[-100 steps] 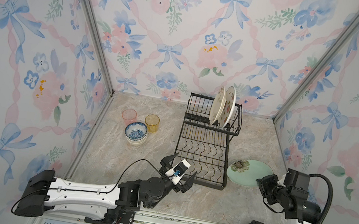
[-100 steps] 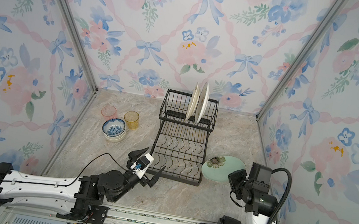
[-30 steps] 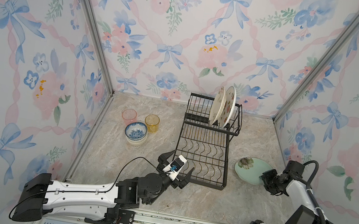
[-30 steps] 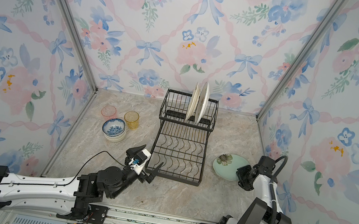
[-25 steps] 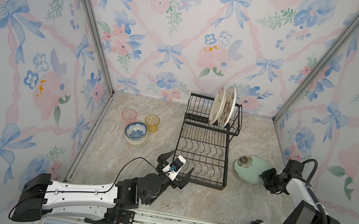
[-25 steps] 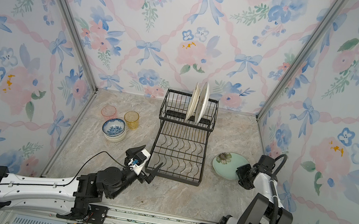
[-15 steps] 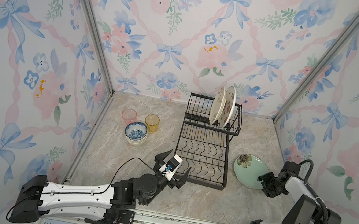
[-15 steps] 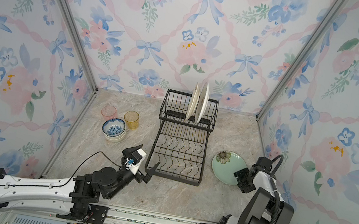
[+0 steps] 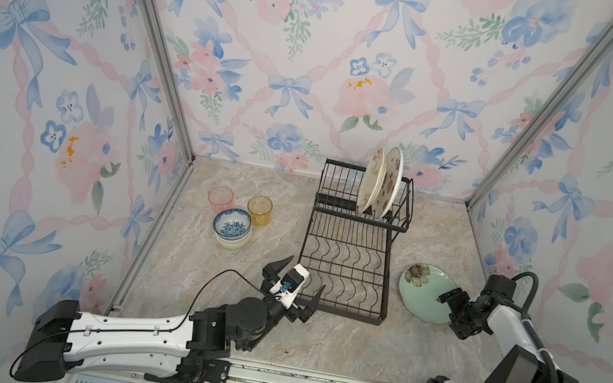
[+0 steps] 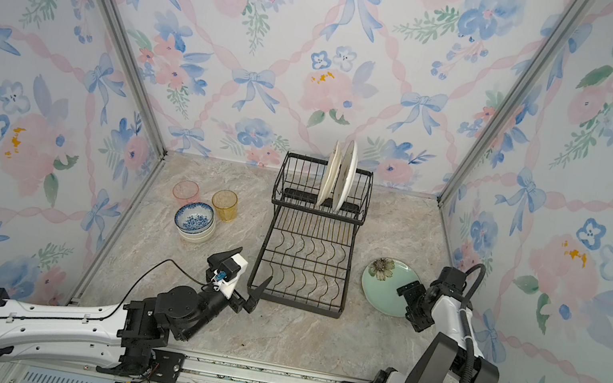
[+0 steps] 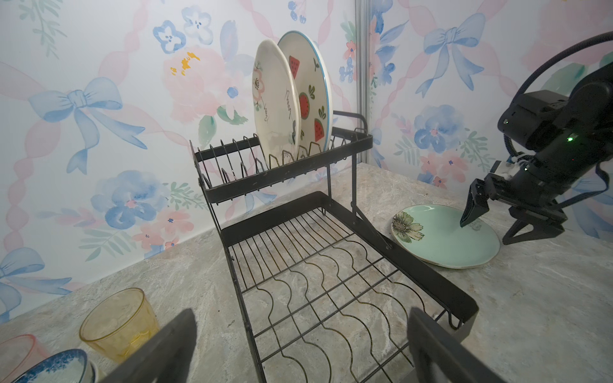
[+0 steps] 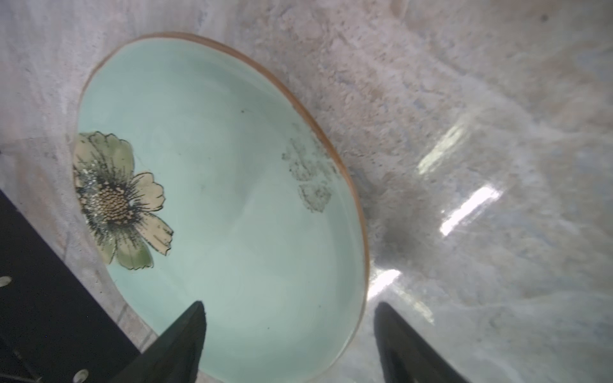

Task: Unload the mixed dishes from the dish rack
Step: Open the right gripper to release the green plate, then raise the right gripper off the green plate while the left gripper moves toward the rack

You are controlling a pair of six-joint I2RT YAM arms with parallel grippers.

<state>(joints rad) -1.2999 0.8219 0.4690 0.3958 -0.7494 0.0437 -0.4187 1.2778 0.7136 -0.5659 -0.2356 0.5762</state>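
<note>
The table (image 9: pixel 334 344) carries everything. The rack (image 9: pixel 343 313) stands mid-table with its lower tray bare. Two cream plates (image 9: pixel 380 181) stand on edge in the upper slots, leaning together, so by my reading they are what remains to unload. The green plate (image 9: pixel 419 300) lies flat and face up on the table just right of the rack, clear of the frame, a spot within the right arm's easy reach. Left of the rack the bowls (image 9: pixel 231 230) are nested in one stack, the blue-patterned one on top, which saves room. The pink tumbler (image 9: pixel 220 198) and amber tumbler (image 9: pixel 259 210) stand upright just behind them. The right tool (image 12: pixel 290 308) is released: its jaws straddle the green plate's rim, one over the glaze and one over the table, gripping nothing. The left tool (image 9: pixel 306 272) hovers spread wide and empty at the rack's front left corner, facing the cream plates, probably placed to go for them.
</note>
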